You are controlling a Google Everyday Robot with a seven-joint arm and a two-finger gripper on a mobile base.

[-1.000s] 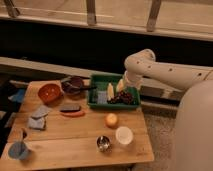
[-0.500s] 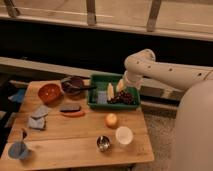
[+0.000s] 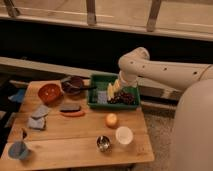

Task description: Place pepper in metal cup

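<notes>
pepper (image 3: 73, 113) flat, long axis L-R, tip end unclear, up-left of metal cup (image 3: 103, 143) | bare table (image 3: 60, 137) btwn | gripper (image 3: 119, 86) behind cup over green tray (image 3: 99, 79), jaws wide, holds nothing

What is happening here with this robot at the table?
The robot should put the pepper into the metal cup, but it holds nothing yet. Its end effector hangs open over the green tray at the back of the wooden table. The pepper lies left of the tray. The metal cup stands near the front edge, beside a white cup.
</notes>
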